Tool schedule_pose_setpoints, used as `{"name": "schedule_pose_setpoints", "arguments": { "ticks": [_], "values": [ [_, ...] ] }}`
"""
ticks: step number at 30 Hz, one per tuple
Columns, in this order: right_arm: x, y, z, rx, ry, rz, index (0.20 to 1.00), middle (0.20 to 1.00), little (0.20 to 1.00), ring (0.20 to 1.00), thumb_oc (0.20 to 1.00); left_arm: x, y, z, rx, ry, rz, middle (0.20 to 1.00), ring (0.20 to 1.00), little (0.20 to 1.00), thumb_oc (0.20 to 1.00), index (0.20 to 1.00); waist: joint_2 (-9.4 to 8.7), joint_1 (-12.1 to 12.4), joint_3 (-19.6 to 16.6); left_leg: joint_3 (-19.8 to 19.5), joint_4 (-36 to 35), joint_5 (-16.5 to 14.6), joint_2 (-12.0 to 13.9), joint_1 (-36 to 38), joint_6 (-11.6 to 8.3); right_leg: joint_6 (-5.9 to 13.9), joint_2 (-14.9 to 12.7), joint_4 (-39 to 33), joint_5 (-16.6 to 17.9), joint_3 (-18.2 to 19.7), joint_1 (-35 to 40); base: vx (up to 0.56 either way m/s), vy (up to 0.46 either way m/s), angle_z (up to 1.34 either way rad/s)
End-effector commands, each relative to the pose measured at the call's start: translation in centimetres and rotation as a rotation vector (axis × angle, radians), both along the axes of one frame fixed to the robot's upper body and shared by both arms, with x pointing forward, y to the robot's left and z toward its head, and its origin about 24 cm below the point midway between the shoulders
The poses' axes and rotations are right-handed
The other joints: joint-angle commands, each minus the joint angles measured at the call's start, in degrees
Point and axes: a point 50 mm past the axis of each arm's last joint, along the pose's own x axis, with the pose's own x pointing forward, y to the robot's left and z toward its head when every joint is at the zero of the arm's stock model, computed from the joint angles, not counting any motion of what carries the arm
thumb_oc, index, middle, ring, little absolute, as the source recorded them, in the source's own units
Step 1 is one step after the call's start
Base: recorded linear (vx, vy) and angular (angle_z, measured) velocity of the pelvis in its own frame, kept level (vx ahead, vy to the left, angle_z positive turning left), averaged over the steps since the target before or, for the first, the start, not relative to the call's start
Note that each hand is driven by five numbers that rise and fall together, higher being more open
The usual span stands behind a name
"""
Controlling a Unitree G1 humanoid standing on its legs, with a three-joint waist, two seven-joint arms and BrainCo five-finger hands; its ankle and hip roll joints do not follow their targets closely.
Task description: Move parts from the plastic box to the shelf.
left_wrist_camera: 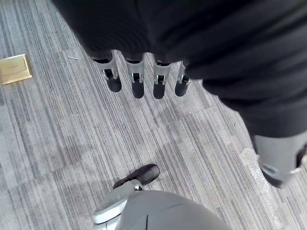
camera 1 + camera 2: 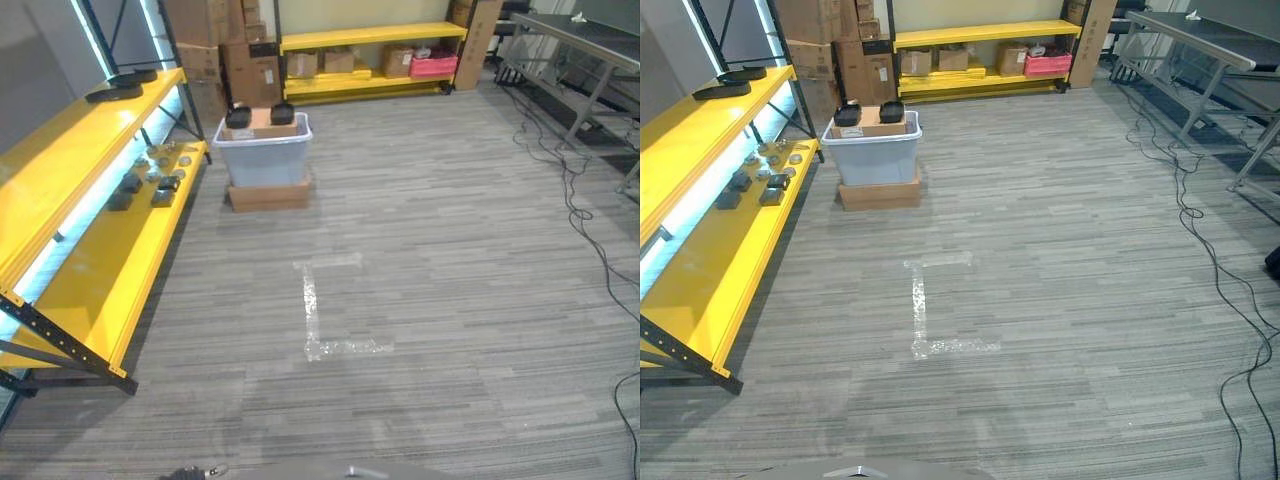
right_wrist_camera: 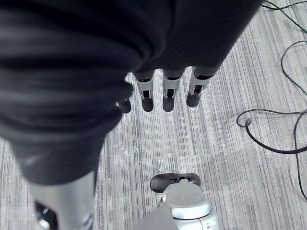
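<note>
A translucent grey plastic box (image 2: 262, 155) is being shown in the upper left of the left eye view, standing on a flat brown cardboard base (image 2: 269, 194) on the grey striped floor. Two black parts (image 2: 260, 113) are being carried at its top, side by side on a brown cardboard piece (image 2: 272, 123). Just left of the box, a long yellow shelf (image 2: 92, 270) is running down the left edge of the frame, with a cluster of small dark and grey parts (image 2: 152, 178) lying on its lower level; roughly ten are being counted, though an exact count cannot be made. Two flat black pieces (image 2: 125, 85) are resting on its upper level. A pale tape mark (image 2: 322, 305) is lying on the floor at the centre. The left hand (image 1: 144, 79) is being held over bare floor with straight, relaxed fingers and nothing in it; the right hand (image 3: 165, 93) is being held likewise, empty. The box is judged to be well apart from both hands, so it is best approached squarely before either black part is reached for, with stable footing kept.
</note>
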Motion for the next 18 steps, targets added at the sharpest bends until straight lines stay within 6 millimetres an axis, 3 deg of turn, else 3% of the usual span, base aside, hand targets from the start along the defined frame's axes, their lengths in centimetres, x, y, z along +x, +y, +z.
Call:
{"name": "schedule_pose_setpoints", "arguments": {
  "ticks": [1, 10, 18],
  "values": [
    [-0.2, 1.3, -0.4, 0.038, 0.022, 0.008, 1.000, 1.000, 1.000, 1.000, 1.000, 2.0, 0.8, 0.5, 0.022, -0.075, 0.050, 1.000, 1.000, 1.000, 1.000, 1.000, -2.42, -0.03, -1.14, -2.30, -0.59, -4.73, 1.91, 1.48, -1.92, 4.96, -3.48, -4.36, -1.40, 4.05, 4.62, 0.00, 0.000, 0.00],
    [-0.1, 2.3, -0.8, 0.073, 0.054, 0.083, 1.000, 1.000, 1.000, 1.000, 1.000, 1.2, -0.1, 0.1, -0.033, -0.051, 0.112, 1.000, 1.000, 1.000, 1.000, 1.000, -2.75, 0.17, -1.50, -2.17, -1.08, -4.97, 2.12, 1.78, -2.19, 4.68, -3.30, -5.14, -1.40, 3.94, 4.97, 0.03, -0.013, -0.02],
    [1.3, 2.4, -0.6, 0.088, 0.011, 0.141, 1.000, 1.000, 1.000, 1.000, 1.000, 3.2, -0.6, 0.5, -0.035, -0.117, 0.035, 1.000, 1.000, 1.000, 1.000, 1.000, -3.17, 1.02, -0.93, -3.18, -0.71, -4.83, 2.07, -0.11, -2.26, 4.88, -3.21, -5.07, -1.32, 3.09, 4.18, -0.03, -0.003, 0.05]
  ]
}}
